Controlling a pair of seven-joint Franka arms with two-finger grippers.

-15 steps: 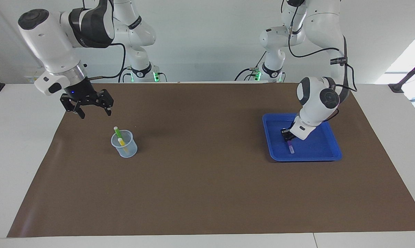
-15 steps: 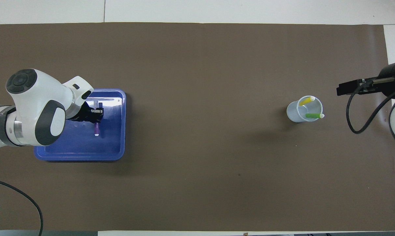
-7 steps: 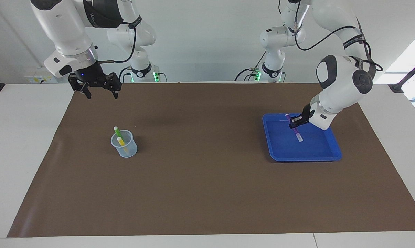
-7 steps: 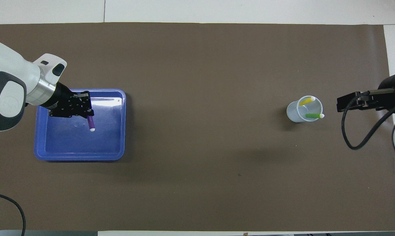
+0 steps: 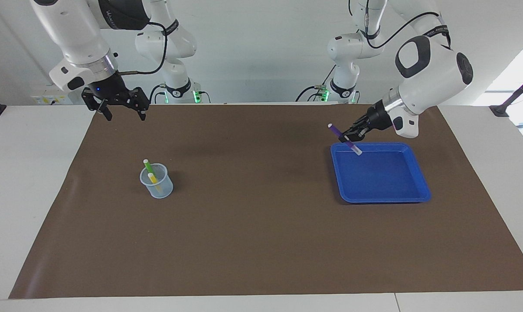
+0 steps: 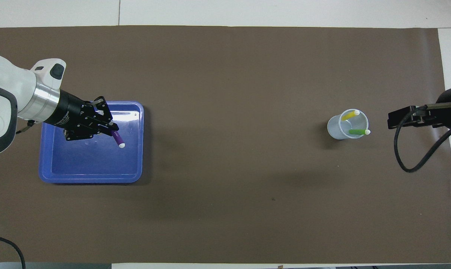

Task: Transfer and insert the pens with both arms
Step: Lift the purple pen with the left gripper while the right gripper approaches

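Since my left gripper (image 5: 347,138) is clamped on the purple pen (image 5: 344,138) up over the blue tray (image 5: 411,195), I'd carry it slow and level toward mid-table. The right gripper (image 5: 122,113) waits with fingers spread above the mat near the cup (image 5: 159,187), so I'd line up a clean handover there.

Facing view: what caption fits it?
Left gripper lifts the purple pen over the blue tray; right gripper waits open.

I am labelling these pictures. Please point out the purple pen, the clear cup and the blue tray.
purple pen (image 5: 343,137), facing view, on its purple barrel.
clear cup (image 5: 161,190), facing view, on its side wall near the base.
blue tray (image 6: 91,178), overhead view, on the rim nearest the robots.
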